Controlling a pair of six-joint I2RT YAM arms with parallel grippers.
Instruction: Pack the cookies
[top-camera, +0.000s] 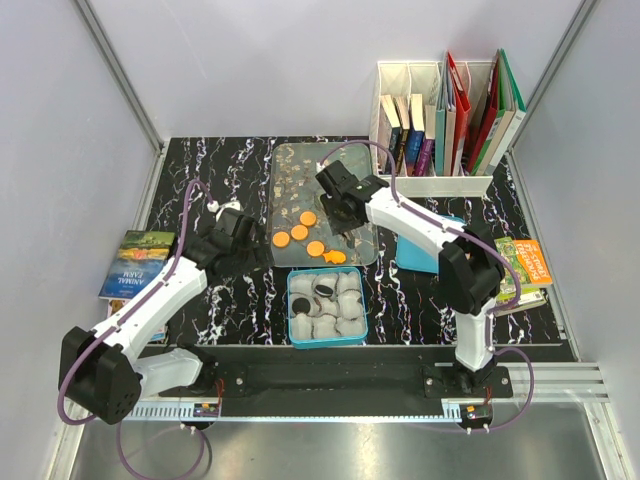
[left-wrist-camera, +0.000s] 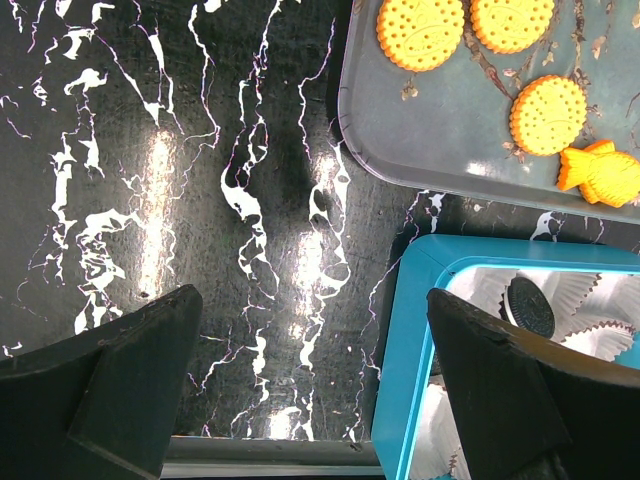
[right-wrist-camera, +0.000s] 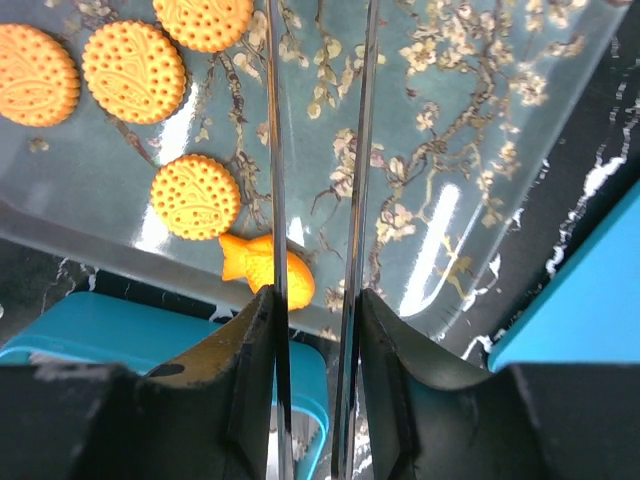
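Nearest the arm bases, a square turquoise metal tin (top-camera: 296, 338) sits on the black white-veined marble-look table (left-wrist-camera: 150, 200). It is filled with white crinkled paper cups (left-wrist-camera: 585, 290), and round black sandwich cookies lie in two of them. Just left of the tin, the left claw (left-wrist-camera: 312, 310) hovers over bare table with its jaws spread wide and nothing between them. Beyond the tin lies a clear rectangular plastic tray with a blossom print (right-wrist-camera: 470, 150). Four round orange dotted cookies (right-wrist-camera: 195, 196) and an orange fish-shaped cookie (right-wrist-camera: 265, 270) lie on its near left part. The right claw (top-camera: 345, 208) hangs over the middle of the tray, its jaws drawn to a slim gap. The fingertips run out of the wrist view, so I cannot tell whether they pinch anything. At the far edge stands a white file holder of books (top-camera: 440, 120).
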